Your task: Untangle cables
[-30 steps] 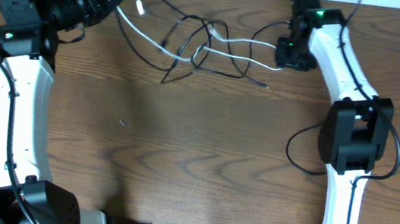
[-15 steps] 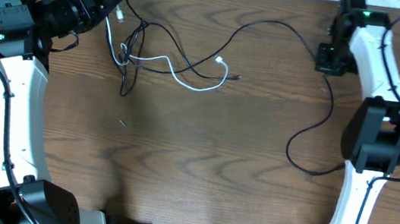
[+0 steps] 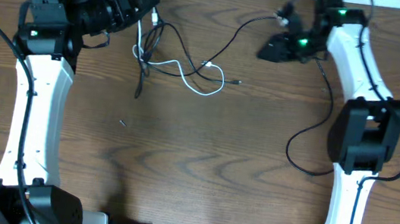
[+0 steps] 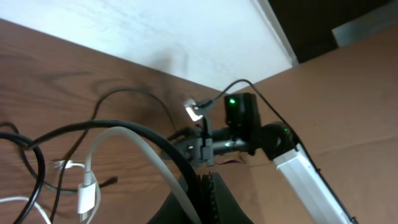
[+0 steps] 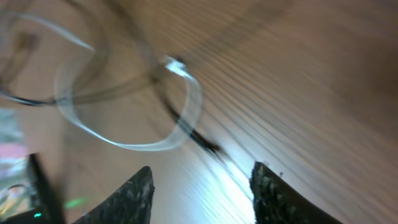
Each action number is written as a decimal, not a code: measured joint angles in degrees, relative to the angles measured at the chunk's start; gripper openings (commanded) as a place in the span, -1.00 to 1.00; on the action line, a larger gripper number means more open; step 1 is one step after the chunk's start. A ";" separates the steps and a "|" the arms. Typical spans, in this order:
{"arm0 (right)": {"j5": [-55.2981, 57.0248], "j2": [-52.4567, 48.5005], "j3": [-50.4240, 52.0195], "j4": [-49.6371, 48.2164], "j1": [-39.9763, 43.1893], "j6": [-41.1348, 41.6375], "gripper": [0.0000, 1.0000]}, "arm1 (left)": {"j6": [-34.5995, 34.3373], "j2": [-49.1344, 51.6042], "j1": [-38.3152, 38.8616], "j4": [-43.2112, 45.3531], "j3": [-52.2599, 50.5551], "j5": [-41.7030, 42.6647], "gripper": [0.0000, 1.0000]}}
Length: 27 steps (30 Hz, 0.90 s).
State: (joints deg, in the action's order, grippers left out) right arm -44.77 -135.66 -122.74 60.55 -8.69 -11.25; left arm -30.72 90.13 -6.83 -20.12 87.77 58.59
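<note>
Where my left gripper (image 4: 204, 186) is clenched shut, the cables (image 3: 179, 65) hang bunched from its tips. The white cable (image 3: 202, 92) loops across the wooden table (image 3: 201, 166), and one black cable (image 3: 233, 38) reaches toward my right gripper (image 5: 202, 186), which gapes empty.
</note>
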 measured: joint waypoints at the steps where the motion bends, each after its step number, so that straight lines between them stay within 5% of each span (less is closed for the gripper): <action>1: -1.73 0.39 0.00 -1.36 -1.09 0.74 0.01 | -0.98 0.00 0.37 1.11 0.00 -0.02 -0.85; 19: -12.20 2.32 0.00 -25.64 -15.91 24.39 0.43 | -5.66 0.00 2.69 4.24 0.00 -1.22 -0.85; 27: 1.68 2.32 0.00 -25.77 -21.90 35.58 0.38 | -5.49 0.00 5.03 3.48 0.00 -3.45 -0.85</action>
State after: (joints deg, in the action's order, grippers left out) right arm -43.09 -133.34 -122.74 34.79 -30.59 24.34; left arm -36.21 90.13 -1.80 -16.64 87.77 55.13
